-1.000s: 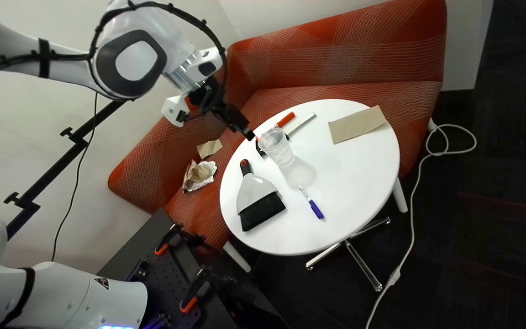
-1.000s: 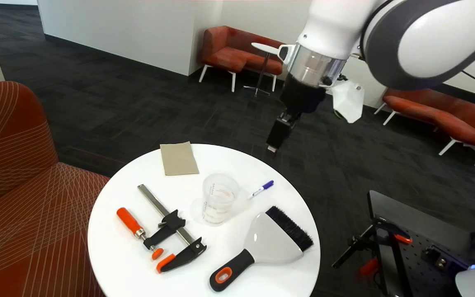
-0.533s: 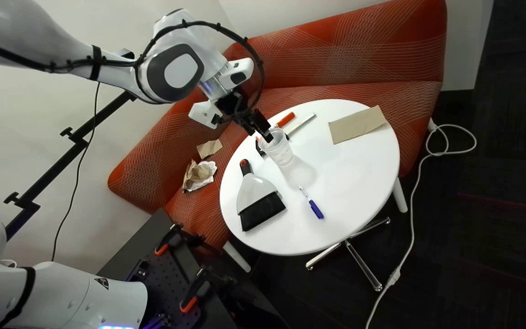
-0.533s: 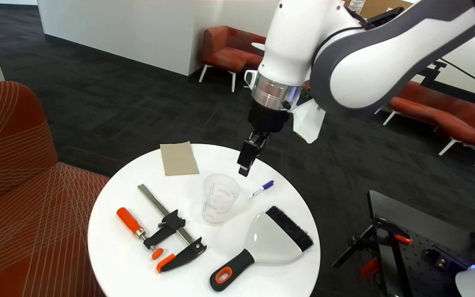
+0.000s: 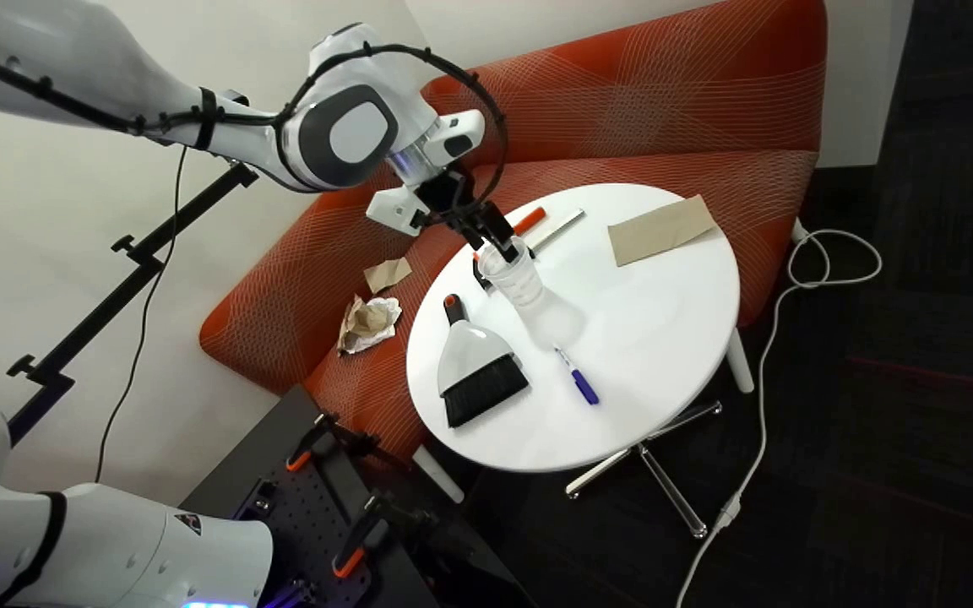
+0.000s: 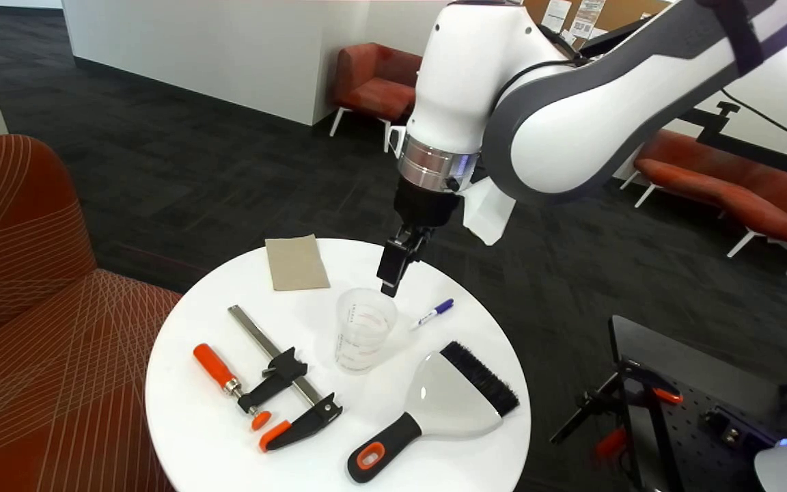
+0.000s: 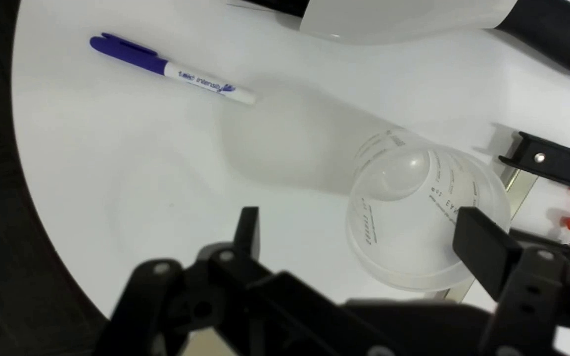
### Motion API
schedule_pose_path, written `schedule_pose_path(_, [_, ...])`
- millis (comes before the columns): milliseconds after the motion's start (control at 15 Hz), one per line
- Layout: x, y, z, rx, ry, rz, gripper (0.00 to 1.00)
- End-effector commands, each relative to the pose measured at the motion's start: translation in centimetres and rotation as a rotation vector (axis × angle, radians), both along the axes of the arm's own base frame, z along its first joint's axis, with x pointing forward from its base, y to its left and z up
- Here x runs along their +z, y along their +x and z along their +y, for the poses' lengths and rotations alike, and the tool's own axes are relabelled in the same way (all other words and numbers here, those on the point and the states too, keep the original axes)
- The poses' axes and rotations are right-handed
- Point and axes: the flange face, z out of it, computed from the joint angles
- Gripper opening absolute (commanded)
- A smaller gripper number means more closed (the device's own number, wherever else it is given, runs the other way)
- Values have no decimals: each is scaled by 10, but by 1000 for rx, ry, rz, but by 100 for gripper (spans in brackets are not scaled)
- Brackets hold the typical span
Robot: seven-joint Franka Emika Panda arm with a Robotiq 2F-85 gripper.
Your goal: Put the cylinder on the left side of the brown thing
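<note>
Wrist view: You see your gripper [image 7: 359, 227] over the white table [image 7: 92, 148]. Its two fingers [image 7: 485, 252] are spread wide, with nothing pinched.
Clear cup [image 7: 416, 207]: Your cylinder stands upright on the table, below your gripper and off to one side. Its long way runs up and down.
Which way: The cup sits nearer the finger at the right of the wrist view, not in the middle of the gap. That finger hangs over the cup's mouth; you can't tell if they touch.
Next move: You probably need to slide toward that finger's side, then go down. Or put one finger in and one out, and squeeze its side. Going straight down could bump the rim.
Brown thing [image 6: 296, 263]: In an exterior view it lies flat, well apart from your gripper. The cup is not beside it yet.
Blue pen [image 7: 173, 69]: Ahead of your gripper and to the left in the wrist view, it says "intensity". The word before that is too blurry.
Cup words: Small gray print, too hard to read.
</note>
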Motion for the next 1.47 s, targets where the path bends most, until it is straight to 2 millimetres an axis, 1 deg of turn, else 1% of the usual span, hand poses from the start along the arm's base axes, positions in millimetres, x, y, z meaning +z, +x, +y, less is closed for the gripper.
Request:
schedule_pose_path(0, [-12,5,-4,-8,1,4,100])
schedule_pose_path(267, [-30,4,-3,-6,19,16,100])
schedule_pose_path(667, [-46,8,-2,-9,30,-25,100])
schedule_pose_path(733, [-49,9,-2,-7,24,-31,75])
schedule_pose_path(800, [-51,9,-1,-6,26,-33,72])
schedule_pose_path(867, [-53,9,-1,-5,24,-35,66])
schedule_pose_path(1067, [-55,9,2,2,27,-38,41])
schedule_pose_path(1400, [-55,11,7,7,32,-34,4])
